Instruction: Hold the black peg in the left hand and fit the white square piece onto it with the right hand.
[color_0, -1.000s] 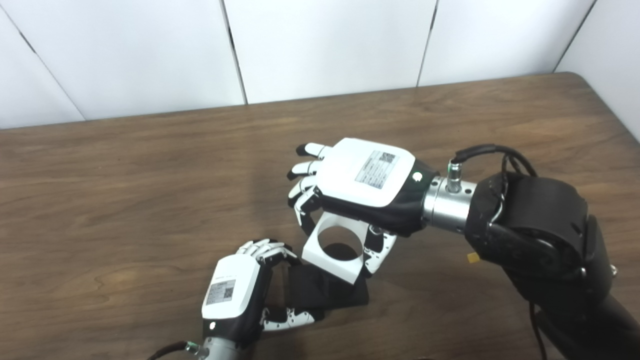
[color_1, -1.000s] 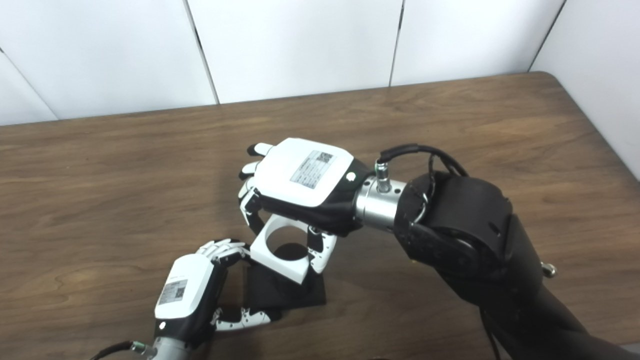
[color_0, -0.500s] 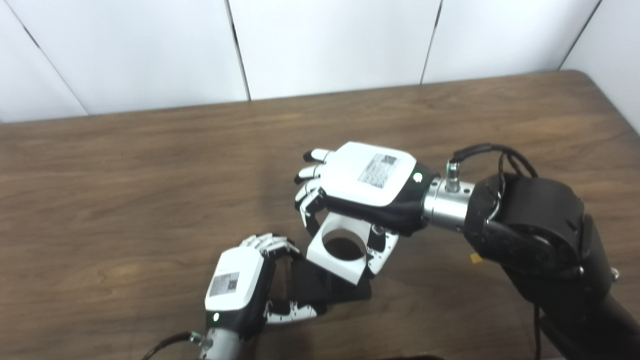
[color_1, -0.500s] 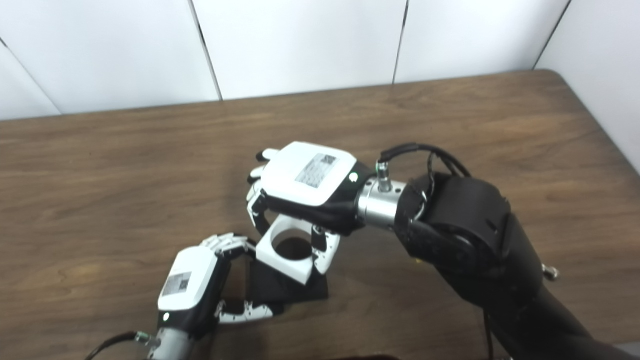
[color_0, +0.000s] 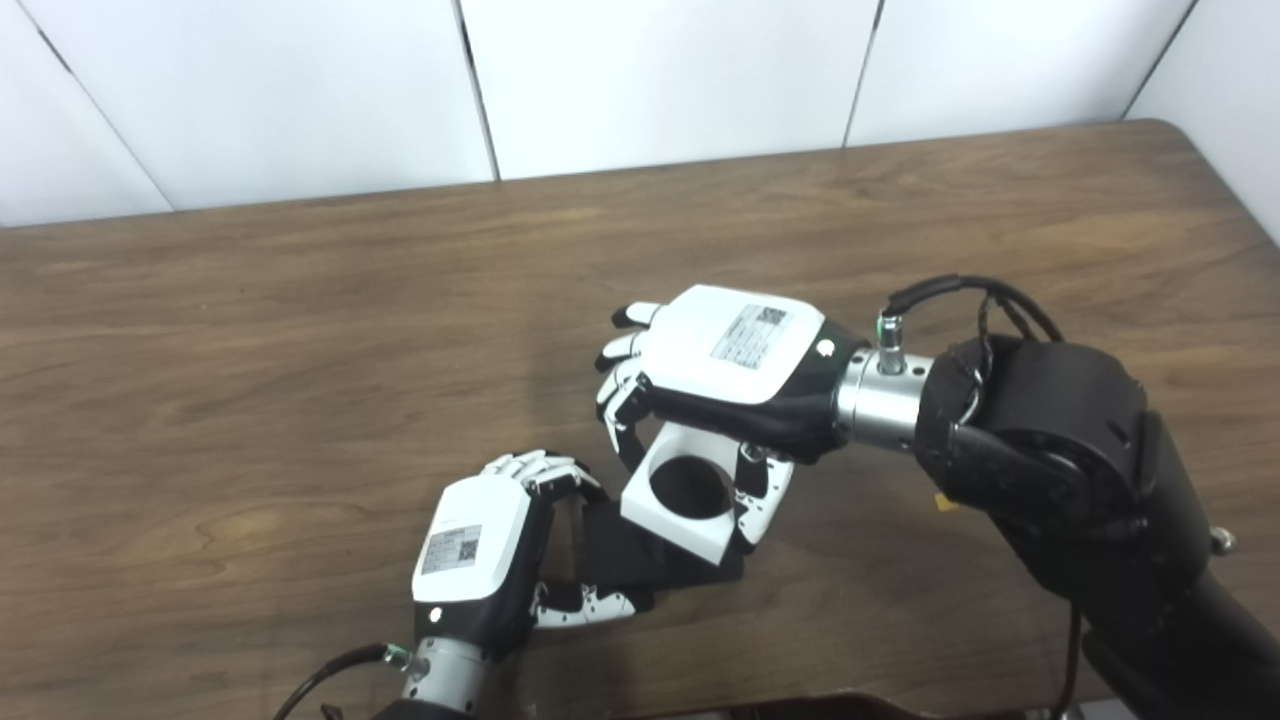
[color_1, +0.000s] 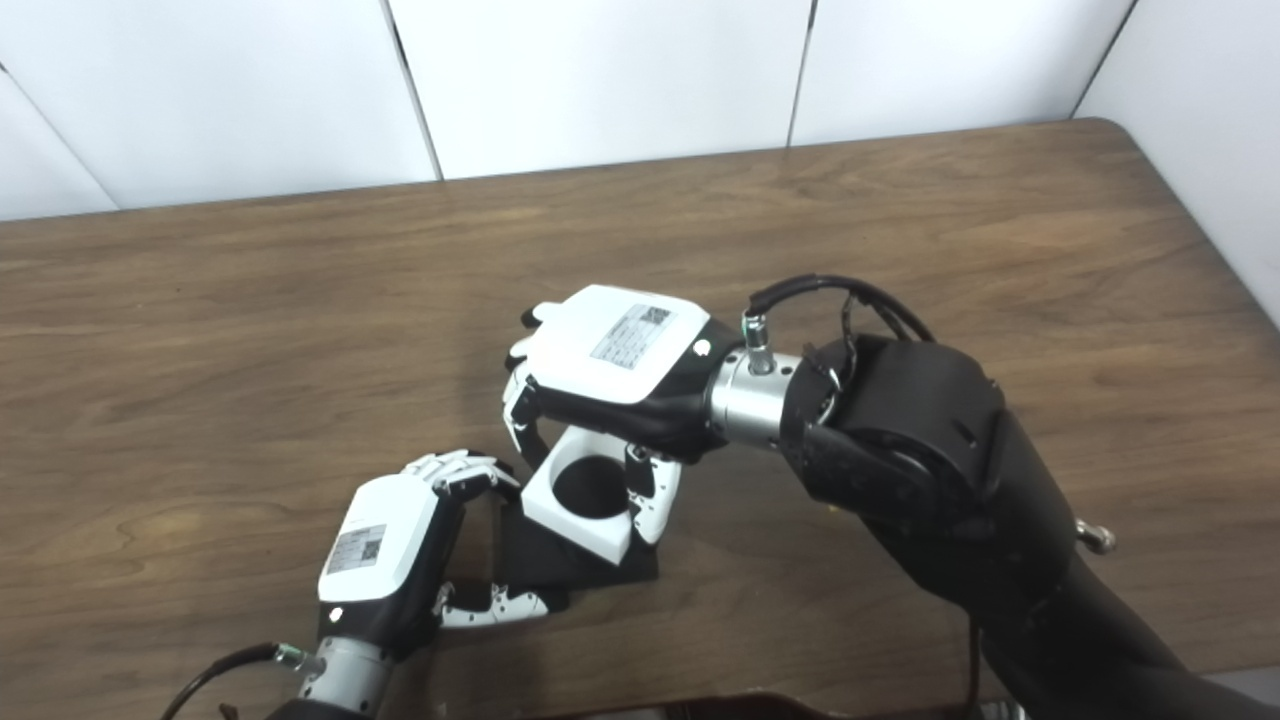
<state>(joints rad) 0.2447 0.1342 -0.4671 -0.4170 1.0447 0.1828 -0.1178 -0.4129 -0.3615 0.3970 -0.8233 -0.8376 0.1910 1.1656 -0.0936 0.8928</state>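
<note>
- Your left hand (color_0: 470, 560) is clamped on the black peg (color_0: 640, 555) w/ fingers over the far side of its flat base and thumb on the near side. That pins the base to the desk (color_0: 250, 330) near the front edge, a bit left of centre, so it prob. won't slide when the other piece presses on it.
- Your right hand (color_0: 730, 375) grasps the white square piece (color_0: 690, 490) from above: fingers on the far edge, thumb on the near-right edge. This leaves the round hole clear and facing up toward the cams.
- White piece sits directly over the peg's base, tilted, w/ its near-left corner lowest and about touching the black part. Dark shows through the hole, so the peg looks roughly lined up under it. Can't tell how far it's seated, if at all.
- Judgement: you're mid-insertion. The tilt needs levelling before pushing down, else the hole's rim may catch and jam.
- Risk: right thumb hangs low beside the base; it could bump the base as the piece drops.
- Left fingertips (color_0: 545, 470) are just beside the white piece's left edge, so keep them off its path.
- Rest of desk toward the back edge and right corners plays no part.
</note>
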